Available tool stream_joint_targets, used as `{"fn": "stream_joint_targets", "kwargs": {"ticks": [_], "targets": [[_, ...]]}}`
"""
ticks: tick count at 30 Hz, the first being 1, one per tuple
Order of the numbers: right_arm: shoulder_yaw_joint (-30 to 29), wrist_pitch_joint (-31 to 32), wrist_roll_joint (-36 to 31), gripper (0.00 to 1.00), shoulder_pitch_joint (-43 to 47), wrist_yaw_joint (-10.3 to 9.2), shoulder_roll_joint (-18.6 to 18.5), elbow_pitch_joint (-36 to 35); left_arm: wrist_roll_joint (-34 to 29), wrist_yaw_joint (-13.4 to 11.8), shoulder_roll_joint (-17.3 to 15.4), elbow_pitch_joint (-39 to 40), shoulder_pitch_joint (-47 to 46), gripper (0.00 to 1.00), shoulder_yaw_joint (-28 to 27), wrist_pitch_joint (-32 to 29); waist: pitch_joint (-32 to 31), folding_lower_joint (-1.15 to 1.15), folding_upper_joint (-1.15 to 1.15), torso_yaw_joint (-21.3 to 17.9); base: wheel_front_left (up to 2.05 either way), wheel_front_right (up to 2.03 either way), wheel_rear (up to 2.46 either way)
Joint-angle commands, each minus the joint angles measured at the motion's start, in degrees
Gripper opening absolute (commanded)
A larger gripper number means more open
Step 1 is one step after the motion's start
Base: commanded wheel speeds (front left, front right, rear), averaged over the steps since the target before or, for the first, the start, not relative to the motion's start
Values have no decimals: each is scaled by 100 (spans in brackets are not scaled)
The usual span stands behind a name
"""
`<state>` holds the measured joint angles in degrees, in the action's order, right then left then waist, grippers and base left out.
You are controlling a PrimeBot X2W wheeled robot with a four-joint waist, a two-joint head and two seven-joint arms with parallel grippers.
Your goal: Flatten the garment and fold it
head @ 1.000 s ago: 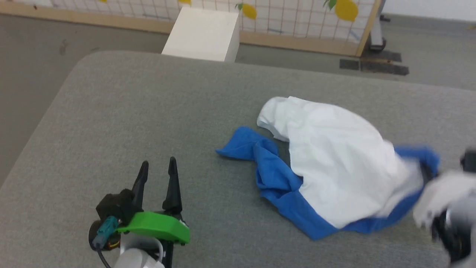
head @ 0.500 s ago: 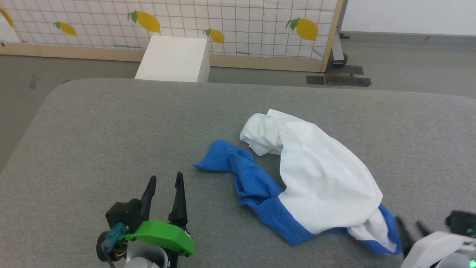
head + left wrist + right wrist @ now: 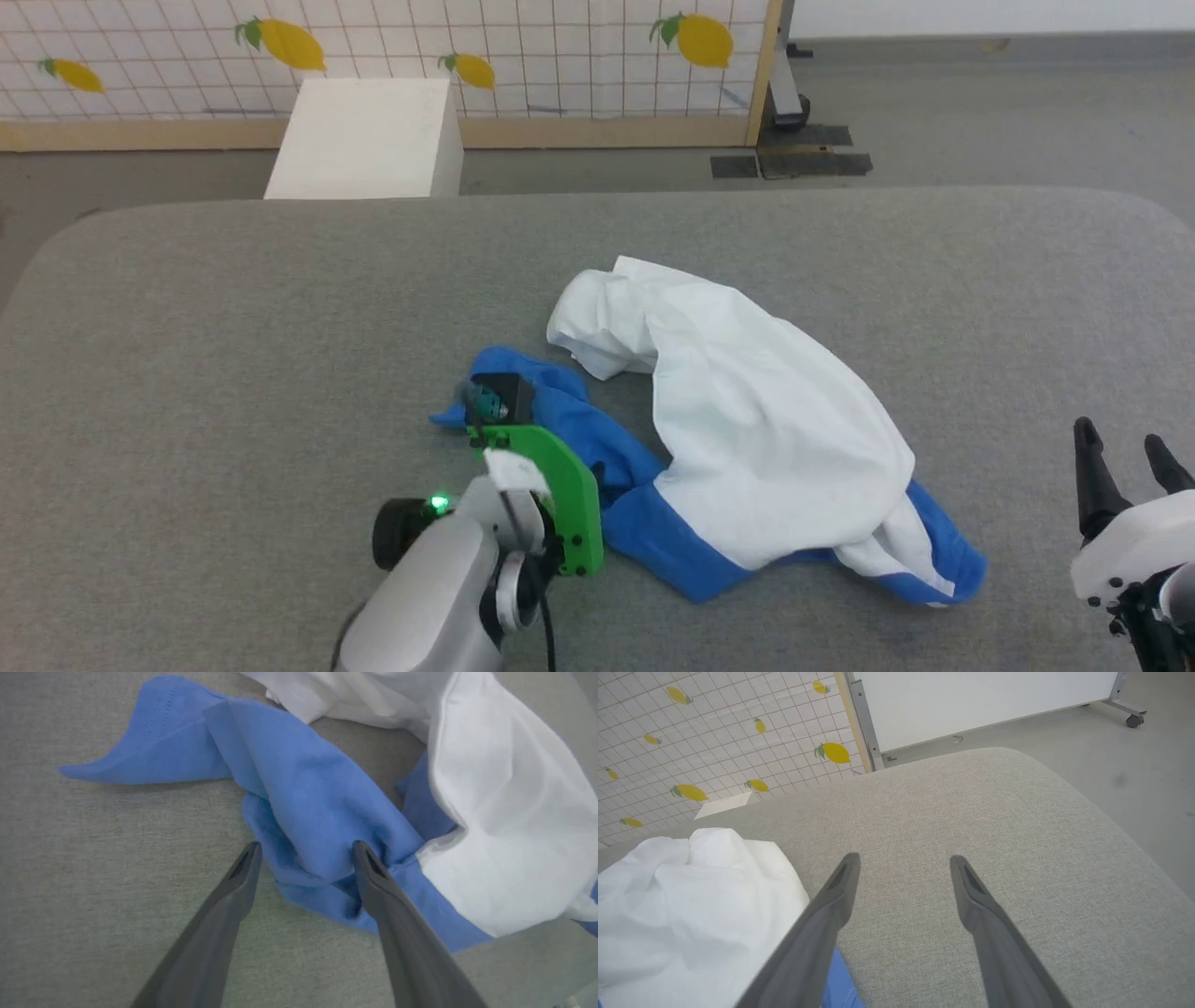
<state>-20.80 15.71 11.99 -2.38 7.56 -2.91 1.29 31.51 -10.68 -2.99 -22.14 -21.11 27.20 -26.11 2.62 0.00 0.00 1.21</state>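
Crumpled garment lying mid-tabletop, its white body heaped over twisted blue parts.
The left jaws stand wide astride a blue fold at its near-left edge, both fingertips still above the cloth, nothing gripped. The right jaws, also wide and empty, hover over bare tabletop just beside the garment's right end.

There was one garment mid-frame, two grippers, the left gripper and right gripper, one white box at upper left, and four printed lemons along the top.
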Motion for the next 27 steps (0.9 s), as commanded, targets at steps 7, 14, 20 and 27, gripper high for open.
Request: {"fn": "stream_joint_targets", "kwargs": {"ticks": [7, 14, 20, 27], "targets": [[104, -88, 112, 100, -83, -8, 2, 38, -224, -84, -132, -470, -444, 100, 216, -460, 386, 0, 0, -249, 0, 0, 0], [42, -137, -8, 100, -19, -8, 3, 86, 332, 81, -33, -444, -463, 0, -149, 346, 354, 0, 0, -40, 0, 0, 0], [165, -111, -27, 100, -14, -8, 3, 92, 678, -266, -203, -87, -546, 0, -1139, 1428, 198, 0, 0, 266, 0, 0, 0], [407, -122, 8, 100, -109, -8, 3, 103, 911, -950, -705, 124, -64, 0, -2225, 1962, 157, 0, 0, 444, 0, 0, 0]]}}
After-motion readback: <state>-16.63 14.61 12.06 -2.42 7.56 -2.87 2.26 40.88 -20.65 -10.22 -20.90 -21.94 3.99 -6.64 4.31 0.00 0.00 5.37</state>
